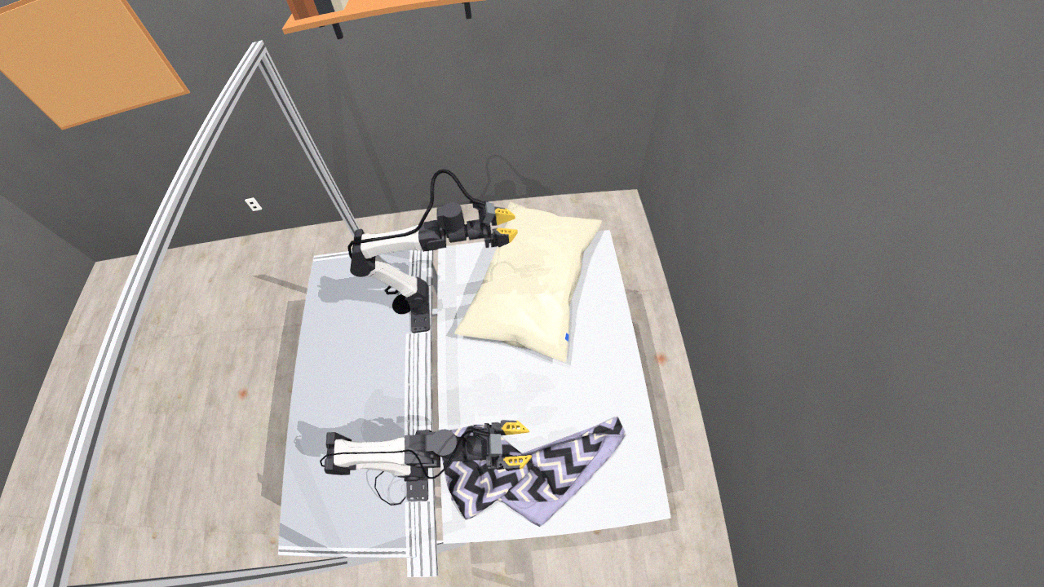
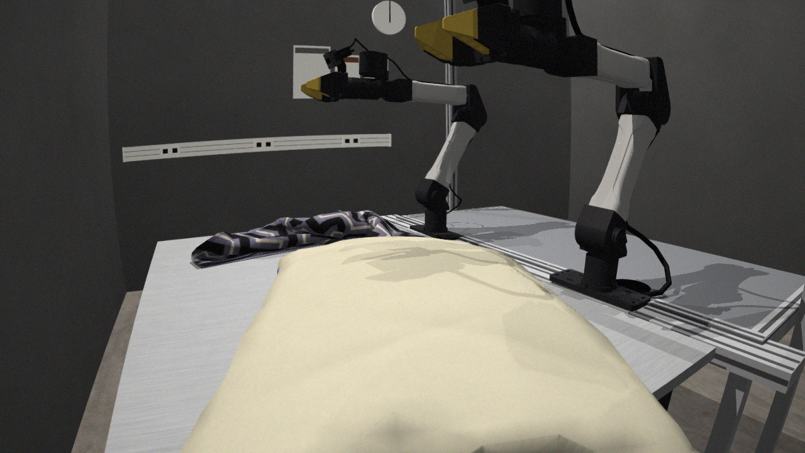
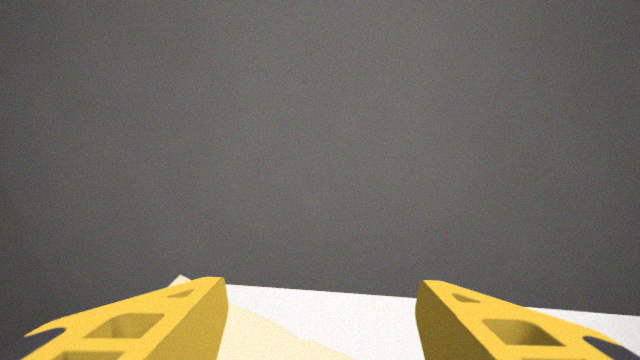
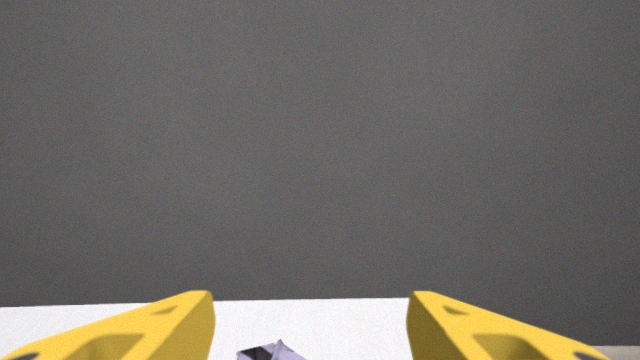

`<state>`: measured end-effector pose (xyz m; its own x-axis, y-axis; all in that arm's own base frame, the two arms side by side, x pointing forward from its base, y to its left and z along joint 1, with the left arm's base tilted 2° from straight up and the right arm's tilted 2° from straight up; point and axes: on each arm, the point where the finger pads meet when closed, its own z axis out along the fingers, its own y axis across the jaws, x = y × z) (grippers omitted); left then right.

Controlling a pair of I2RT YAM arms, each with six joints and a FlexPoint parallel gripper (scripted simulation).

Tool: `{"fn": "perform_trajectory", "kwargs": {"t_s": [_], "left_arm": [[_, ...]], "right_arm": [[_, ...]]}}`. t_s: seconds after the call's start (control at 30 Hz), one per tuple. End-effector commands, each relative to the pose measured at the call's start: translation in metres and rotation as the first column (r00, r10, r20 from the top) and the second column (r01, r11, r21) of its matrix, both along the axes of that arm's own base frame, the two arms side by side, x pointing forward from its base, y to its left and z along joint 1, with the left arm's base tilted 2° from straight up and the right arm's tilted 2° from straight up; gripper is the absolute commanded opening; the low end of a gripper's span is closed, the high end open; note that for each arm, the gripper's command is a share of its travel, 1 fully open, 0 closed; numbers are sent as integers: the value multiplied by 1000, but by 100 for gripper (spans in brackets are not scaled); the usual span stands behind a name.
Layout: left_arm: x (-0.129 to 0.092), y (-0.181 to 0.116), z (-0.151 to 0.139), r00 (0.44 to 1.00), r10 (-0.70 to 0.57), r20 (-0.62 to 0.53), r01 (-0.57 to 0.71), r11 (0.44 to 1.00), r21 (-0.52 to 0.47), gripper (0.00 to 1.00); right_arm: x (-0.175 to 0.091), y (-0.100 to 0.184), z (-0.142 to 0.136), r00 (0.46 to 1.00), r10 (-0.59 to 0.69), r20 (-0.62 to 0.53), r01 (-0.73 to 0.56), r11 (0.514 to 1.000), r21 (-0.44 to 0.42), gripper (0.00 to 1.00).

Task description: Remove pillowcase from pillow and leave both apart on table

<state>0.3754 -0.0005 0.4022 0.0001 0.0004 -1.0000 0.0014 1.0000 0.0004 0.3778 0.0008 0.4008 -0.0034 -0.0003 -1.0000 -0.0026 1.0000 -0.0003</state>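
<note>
While the plump cream pillow (image 1: 536, 280) (image 2: 427, 338) (image 3: 270, 335) lies bare on the table (image 1: 620, 379) (image 2: 174, 315) (image 3: 320, 312) (image 4: 320, 320), a small blue mark near one corner, the pillowcase (image 1: 540, 474) (image 2: 292, 233) (image 4: 267, 351) slumps well apart from it, crumpled, in black, lilac and cream zigzags; the left gripper (image 1: 515, 224) (image 2: 450, 36) (image 3: 321, 294) and right gripper (image 1: 522, 443) (image 2: 310, 89) (image 4: 311, 306) stand partly open above, holding nothing.

From my station I note dark grey matte walls (image 1: 839, 292) (image 2: 225, 185) (image 3: 320, 150) (image 4: 320, 150), pale wood-plank flooring (image 1: 189, 350) (image 2: 695, 414), round white wall clock (image 2: 380, 17).
</note>
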Motion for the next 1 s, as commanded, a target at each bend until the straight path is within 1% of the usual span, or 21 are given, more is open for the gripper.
{"fn": "perform_trajectory", "kwargs": {"t_s": [0.0, 0.07, 0.13, 0.23, 0.27, 0.33, 0.37, 0.43, 0.53, 0.57, 0.63, 0.7, 0.87, 0.97], "left_arm": [[-3, -2, 6, 1000, -10, 18, 10, 1000, -5, 60], [-5, 2, 6, 1000, 0, 20, 0, 1000, -6, 60], [-5, -6, 6, 1000, -20, 20, 20, 1000, -6, 60], [-5, -5, 5, 1000, -17, 19, 17, 1000, -7, 60], [-5, -5, 5, 1000, -16, 17, 16, 1000, -8, 60], [-5, -5, 5, 1000, -16, 17, 16, 1000, -7, 60], [-5, -4, 5, 1000, -15, 16, 15, 1000, -8, 60], [-5, -4, 5, 1000, -15, 16, 15, 1000, -7, 60], [-5, -4, 4, 1000, -15, 16, 15, 1000, -7, 60], [-5, -4, 4, 1000, -15, 16, 15, 1000, -7, 60], [-5, -4, 4, 1000, -14, 15, 14, 1000, -8, 60], [-5, -4, 4, 1000, -13, 14, 13, 1000, -8, 60], [-6, -4, 3, 1000, -12, 12, 12, 1000, -8, 60], [-6, -4, 2, 1000, -11, 11, 11, 1000, -8, 60]], "right_arm": [[8, 1, 3, 1000, 6, 16, -6, 1000, -8, 60], [7, -3, -12, 999, -5, -41, 5, 1000, 2, 60], [8, 1, -13, 999, 5, -44, -5, 1000, 2, 60], [4, -1, -12, 999, -1, -41, 1, 1000, 3, 60], [-5, 0, -5, 1000, 1, -17, -1, 1000, 5, 60], [-1, 0, -9, 1000, 1, -30, -1, 1000, 4, 60], [-4, 0, -10, 1000, 1, -30, -1, 1000, 5, 60], [3, 0, -19, 999, 1, -54, -1, 1000, 4, 60], [1, 1, -18, 999, 2, -50, -2, 1000, 5, 60], [-2, 1, -7, 1000, 2, -26, -2, 1000, 3, 60], [-5, 2, -10, 1000, 6, -27, -6, 1000, 5, 60], [1, 3, -18, 999, 8, -50, -8, 1000, 5, 60], [-6, 2, -9, 1000, 5, -24, -5, 1000, 5, 60], [0, 2, -17, 999, 5, -44, -4, 1000, 5, 60]]}}
